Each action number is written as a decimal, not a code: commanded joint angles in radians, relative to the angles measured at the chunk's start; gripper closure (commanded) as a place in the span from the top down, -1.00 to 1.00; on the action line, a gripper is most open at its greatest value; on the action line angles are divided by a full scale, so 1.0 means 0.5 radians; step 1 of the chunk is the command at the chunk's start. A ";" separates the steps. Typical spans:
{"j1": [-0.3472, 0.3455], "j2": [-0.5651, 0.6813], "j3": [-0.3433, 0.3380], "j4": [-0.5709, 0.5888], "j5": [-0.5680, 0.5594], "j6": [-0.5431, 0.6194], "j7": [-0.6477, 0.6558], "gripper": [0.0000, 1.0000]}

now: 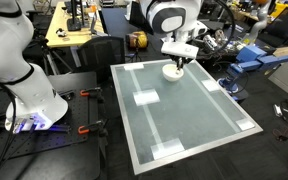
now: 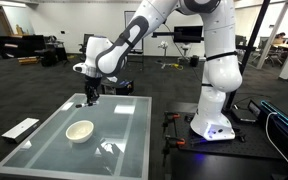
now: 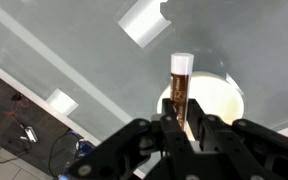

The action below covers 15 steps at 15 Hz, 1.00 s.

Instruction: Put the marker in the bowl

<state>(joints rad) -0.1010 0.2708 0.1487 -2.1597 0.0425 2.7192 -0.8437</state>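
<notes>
Above the surface (image 1: 184, 120), hanging with the claw (image 3: 184, 124) clamped on the marker (image 3: 180, 85), pale end outward, lined up over the bowl (image 3: 222, 100) in the wrist view. Looks like the carry step, close to its end. Next: centre over the bowl, lower, then part the fingers without flicking the marker out.

Glass-topped table (image 1: 184, 120) sits mid-frame in one exterior view, lower left in the other, with pale tape patches (image 1: 144, 97) on top. Red clamps (image 1: 84, 130) are lower left of it. Wooden desk (image 1: 69, 35) upper left, blue equipment (image 1: 254, 55) upper right. Dark monitor (image 2: 189, 35) top centre in an exterior view.
</notes>
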 commanded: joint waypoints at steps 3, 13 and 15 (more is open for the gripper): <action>-0.037 -0.008 0.198 -0.005 0.341 0.055 -0.275 -0.90; -0.045 0.160 0.304 0.033 0.542 0.070 -0.676 -0.90; -0.061 0.206 0.313 0.048 0.548 0.066 -0.733 -0.90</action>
<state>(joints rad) -0.1044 0.3381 0.2797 -2.1562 0.2877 2.7320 -1.1425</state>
